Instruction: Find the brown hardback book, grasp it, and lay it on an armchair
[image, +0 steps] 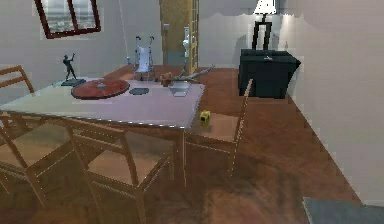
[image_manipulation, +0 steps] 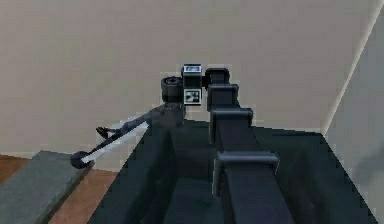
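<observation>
Gripper: you see the gripper (image_manipulation: 90, 145) at the far end of the arm (image_manipulation: 235, 130), left of the two white squares (image_manipulation: 190, 85); its thin fingers (image_manipulation: 125, 128) slant down to the arm side view's left.
Fingers: you cannot tell how they stand, nor whether they hold anything; their tips lie against a grey flat-topped block (image_manipulation: 40, 185) and the wall.
Below the arm: a dark surface (image_manipulation: 160, 185) spreads under the bar and the gripper's body.
Book: you cannot pick out the book for certain. Two small flat things lie on the dining table (image: 150, 108) toward its far right corner, a pale one (image: 180, 88) and a dark one (image: 139, 91), both too small to name.
Table, far edge: a dark figurine (image: 69, 68) stands near the far left corner, a pale chair-like thing (image: 143, 55) on the floor beyond the middle of that edge, and a long brown stick-like thing (image: 185, 75) lies toward the right.
Table, left part: a round red-brown platter (image: 100, 88).
Near right corner: a small yellow thing (image: 204, 118) shows just beside it.
Chairs: wooden chairs stand round the table, one at its right end (image: 232, 125) and one at its near edge (image: 120, 165).
Beyond: a dark cabinet (image: 268, 72) carries a lamp (image: 264, 20).
</observation>
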